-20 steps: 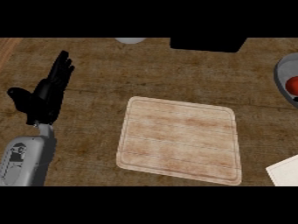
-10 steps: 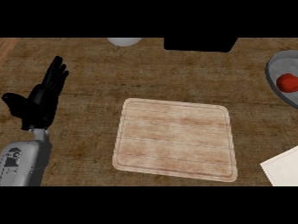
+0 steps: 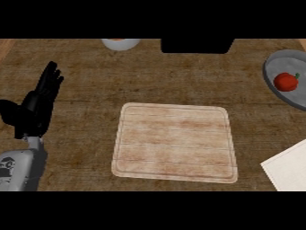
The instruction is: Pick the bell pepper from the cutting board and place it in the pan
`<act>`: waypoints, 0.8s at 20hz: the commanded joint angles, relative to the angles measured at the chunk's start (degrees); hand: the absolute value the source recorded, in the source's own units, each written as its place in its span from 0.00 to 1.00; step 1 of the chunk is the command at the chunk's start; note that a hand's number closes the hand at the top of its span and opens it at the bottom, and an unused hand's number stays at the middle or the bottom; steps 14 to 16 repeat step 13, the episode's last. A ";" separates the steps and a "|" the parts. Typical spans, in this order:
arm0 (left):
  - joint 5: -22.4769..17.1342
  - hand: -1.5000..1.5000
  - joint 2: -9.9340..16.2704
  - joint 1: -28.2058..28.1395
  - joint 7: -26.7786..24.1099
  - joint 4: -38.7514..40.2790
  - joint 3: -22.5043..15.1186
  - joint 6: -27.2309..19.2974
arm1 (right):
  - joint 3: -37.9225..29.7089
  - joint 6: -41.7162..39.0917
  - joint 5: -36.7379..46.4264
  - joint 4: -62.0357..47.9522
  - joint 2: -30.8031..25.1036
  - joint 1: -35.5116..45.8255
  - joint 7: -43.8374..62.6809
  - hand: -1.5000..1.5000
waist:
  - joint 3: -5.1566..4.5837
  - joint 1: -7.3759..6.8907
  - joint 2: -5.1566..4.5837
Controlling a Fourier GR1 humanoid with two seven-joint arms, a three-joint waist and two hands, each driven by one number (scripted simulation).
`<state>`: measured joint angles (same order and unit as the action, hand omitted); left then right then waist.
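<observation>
Start at your left: the left hand stands at the left side of the view, its grey forearm coming in from the lower edge. Its fingers are straight and lie close together, pointing away from you, with the thumb sticking out to the left; they hold nothing and touch nothing you can see except the air above the brown surface.

To the right of those fingers, well apart from them, lies the pale wooden cutting board, flat on the surface, with nothing on it. Up beyond the fingertips, at the far edge, you see part of a small white bowl, and to its right a black block.

Far to the right of the fingers, across the board, sits the grey pan, cut off by the view's right edge. The red bell pepper with its green stem rests inside it. Below the pan, a white sheet fills the lower right corner.

Your right hand does not show.
</observation>
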<state>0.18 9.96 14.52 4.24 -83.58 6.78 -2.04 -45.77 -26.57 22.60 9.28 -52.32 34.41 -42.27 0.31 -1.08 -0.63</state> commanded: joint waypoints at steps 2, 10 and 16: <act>-0.96 0.50 0.40 1.35 0.68 1.28 1.16 0.22 | -0.31 -11.17 -1.88 1.31 -2.83 -6.61 -8.27 0.00 | -0.07 0.94 0.25; -0.02 0.50 -0.66 -2.16 0.25 -1.64 -0.34 -0.01 | 0.79 -14.44 -4.43 4.75 -4.40 -11.19 -6.95 0.00 | -0.14 0.89 0.52; 2.11 0.50 -1.31 -2.78 3.32 -5.66 -2.18 -1.93 | 2.32 -11.15 -4.45 6.61 -2.44 -12.33 -6.62 0.00 | -0.14 0.55 0.64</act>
